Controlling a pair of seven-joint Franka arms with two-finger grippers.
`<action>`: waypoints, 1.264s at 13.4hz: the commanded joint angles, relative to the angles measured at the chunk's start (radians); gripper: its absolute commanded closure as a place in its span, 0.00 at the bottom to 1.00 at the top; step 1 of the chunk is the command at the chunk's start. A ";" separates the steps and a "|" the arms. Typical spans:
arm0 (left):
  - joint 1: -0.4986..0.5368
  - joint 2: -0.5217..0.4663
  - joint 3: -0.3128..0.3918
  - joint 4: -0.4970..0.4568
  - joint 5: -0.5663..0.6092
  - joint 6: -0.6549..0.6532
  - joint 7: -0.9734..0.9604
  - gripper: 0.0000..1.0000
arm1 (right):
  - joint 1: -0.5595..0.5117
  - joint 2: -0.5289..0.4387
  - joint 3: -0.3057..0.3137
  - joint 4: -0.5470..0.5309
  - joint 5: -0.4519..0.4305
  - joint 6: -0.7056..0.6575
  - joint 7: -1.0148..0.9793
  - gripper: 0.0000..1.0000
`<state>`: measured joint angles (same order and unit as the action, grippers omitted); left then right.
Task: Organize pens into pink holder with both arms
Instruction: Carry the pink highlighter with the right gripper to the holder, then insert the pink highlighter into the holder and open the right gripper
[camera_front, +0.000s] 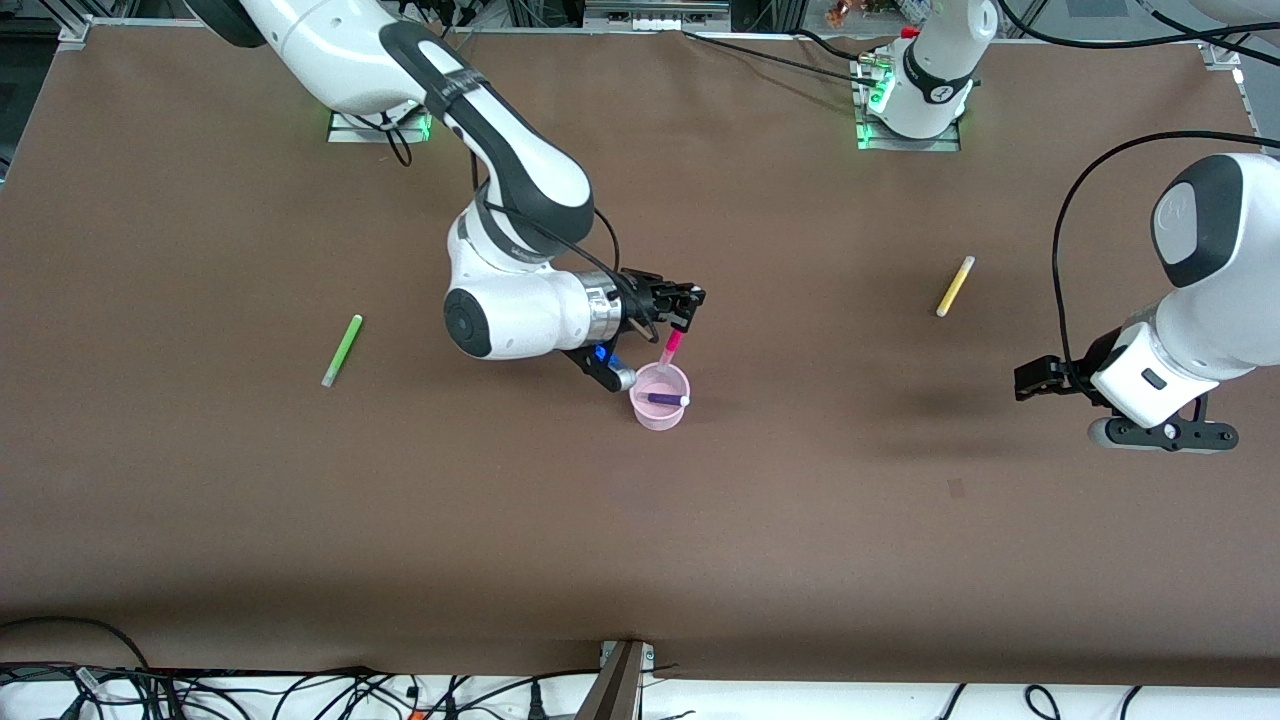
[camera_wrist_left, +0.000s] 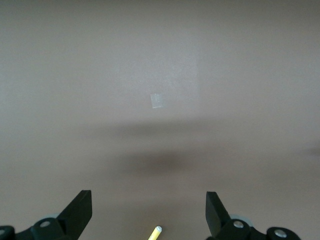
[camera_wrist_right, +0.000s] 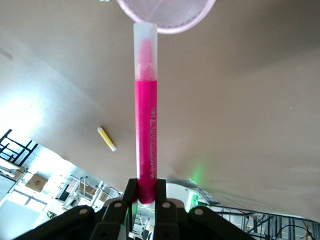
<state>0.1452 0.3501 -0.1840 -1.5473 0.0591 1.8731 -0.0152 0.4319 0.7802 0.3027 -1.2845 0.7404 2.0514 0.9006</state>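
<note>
The pink holder (camera_front: 660, 418) stands mid-table with the dark purple pen (camera_front: 665, 399) lying across its inside. My right gripper (camera_front: 685, 306) is shut on the magenta pen (camera_front: 672, 348), which slants down with its pale end at the holder's rim. In the right wrist view the magenta pen (camera_wrist_right: 146, 115) runs from my right gripper (camera_wrist_right: 146, 187) to the holder (camera_wrist_right: 165, 15). The green pen (camera_front: 342, 350) lies toward the right arm's end. The yellow pen (camera_front: 955, 286) lies toward the left arm's end. My left gripper (camera_front: 1028, 380) hangs open over bare table near it, and the yellow pen's tip (camera_wrist_left: 155, 233) shows just past my left gripper (camera_wrist_left: 149, 210).
Both arm bases with green lights (camera_front: 905, 130) stand along the table's edge farthest from the front camera. Cables and a metal bracket (camera_front: 620, 680) line the nearest edge. A small pale patch (camera_wrist_left: 158, 100) marks the brown table cover below the left gripper.
</note>
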 joint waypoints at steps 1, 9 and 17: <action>-0.001 -0.005 0.000 -0.007 -0.008 0.011 0.014 0.00 | 0.005 0.028 0.003 0.013 0.024 0.021 -0.002 1.00; -0.001 -0.003 0.001 -0.007 -0.007 0.011 0.014 0.00 | 0.001 0.076 -0.004 0.014 0.016 0.047 -0.075 1.00; -0.001 -0.005 0.001 -0.008 -0.008 0.021 0.014 0.00 | -0.002 0.109 -0.020 0.016 0.016 0.095 -0.144 0.79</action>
<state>0.1451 0.3517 -0.1842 -1.5474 0.0591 1.8831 -0.0152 0.4307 0.8796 0.2783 -1.2833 0.7408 2.1389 0.7834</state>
